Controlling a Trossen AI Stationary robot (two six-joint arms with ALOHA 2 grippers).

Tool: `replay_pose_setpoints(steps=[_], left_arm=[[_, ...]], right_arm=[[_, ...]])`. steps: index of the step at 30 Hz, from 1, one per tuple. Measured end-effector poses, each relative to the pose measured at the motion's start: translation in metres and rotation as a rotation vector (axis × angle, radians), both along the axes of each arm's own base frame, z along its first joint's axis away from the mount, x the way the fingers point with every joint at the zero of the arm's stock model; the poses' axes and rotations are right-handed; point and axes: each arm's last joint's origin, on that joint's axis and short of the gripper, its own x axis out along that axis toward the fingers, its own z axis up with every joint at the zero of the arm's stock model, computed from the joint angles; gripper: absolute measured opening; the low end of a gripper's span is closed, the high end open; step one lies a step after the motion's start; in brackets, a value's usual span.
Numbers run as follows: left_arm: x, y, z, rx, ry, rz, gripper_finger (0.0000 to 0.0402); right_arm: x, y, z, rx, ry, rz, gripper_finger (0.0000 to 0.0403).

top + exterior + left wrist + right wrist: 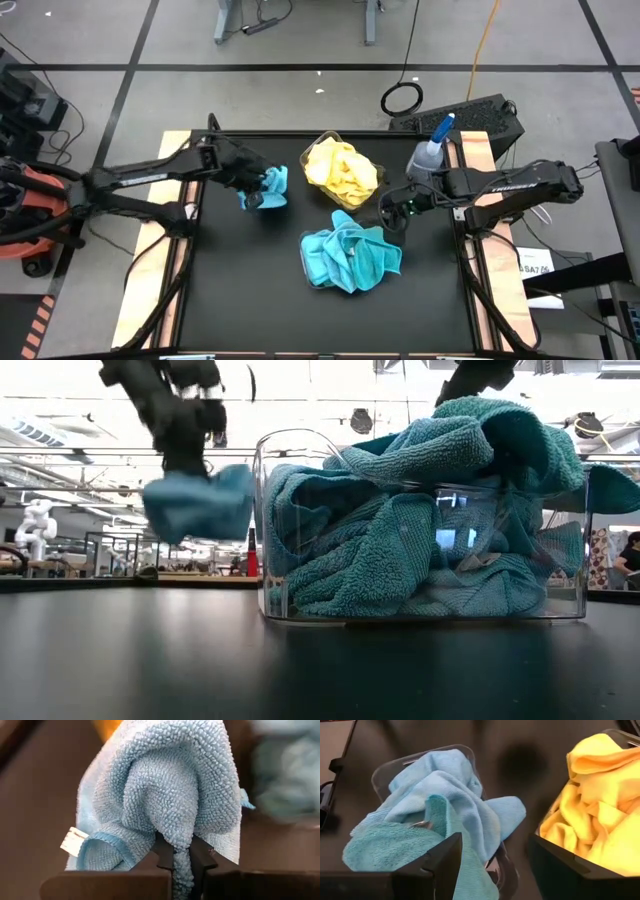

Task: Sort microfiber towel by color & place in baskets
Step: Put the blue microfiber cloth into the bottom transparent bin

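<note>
My left gripper (pixel 254 188) is shut on one turquoise microfiber towel (pixel 271 187), which hangs above the black table, left of the baskets. One clear basket (pixel 326 139) at the far middle holds yellow towels (pixel 600 795). The other basket (pixel 272 480), nearer the front, is heaped with turquoise towels (pixel 350 255) that spill over its rim. My right gripper (pixel 396 212) is open with nothing between its fingers, hovering between the two baskets on their right side. My left gripper pinches a bunched fold of the towel (pixel 183 851) between its two fingers (pixel 164 856). The fingers slant down from the table's left. The towel hangs crumpled below them (pixel 200 502), lifted clear of the table, with a hemmed edge and a white tag (pixel 75 841) showing.
A clear spray bottle with a blue nozzle (pixel 432 148) stands at the table's far right, close behind my right arm. Bare black table surface (pixel 250 290) lies at the front left. A dark case (pixel 470 115) sits beyond the far edge.
</note>
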Motion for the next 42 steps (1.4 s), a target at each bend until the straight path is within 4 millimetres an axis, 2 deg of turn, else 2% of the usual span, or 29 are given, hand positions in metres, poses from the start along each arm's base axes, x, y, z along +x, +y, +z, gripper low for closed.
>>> replay_pose_setpoints(steps=[3,8,12,18,24,31,38,42], left_arm=[[0.0,-0.015,0.028,0.03,-0.121,-0.062,0.0015],[0.01,-0.04,0.057,0.03,-0.317,-0.192,0.0015],[0.023,-0.059,0.067,0.029,-0.457,-0.295,0.0015],[0.048,-0.084,0.067,-0.003,-0.572,-0.408,0.0015],[0.085,-0.103,0.045,-0.077,-0.586,-0.495,0.0015],[0.126,-0.111,0.006,-0.179,-0.582,-0.58,0.0015],[0.152,-0.094,-0.04,-0.196,-0.494,-0.53,0.0015],[0.162,-0.078,-0.067,-0.174,-0.416,-0.448,0.0015]], right_arm=[[0.0,0.005,0.0,-0.002,-0.001,0.018,0.0214],[-0.001,0.012,0.0,-0.001,-0.003,0.047,0.0214],[-0.002,0.017,0.0,0.003,-0.002,0.062,0.0214],[-0.004,0.024,-0.001,0.023,0.016,0.068,0.0214],[-0.008,0.032,-0.003,0.004,0.041,0.05,0.0214],[-0.012,0.041,-0.005,0.01,0.064,0.041,0.0214],[-0.015,0.052,-0.004,-0.02,0.042,0.032,0.0214],[-0.011,0.061,0.001,-0.037,-0.042,0.052,0.0214]])
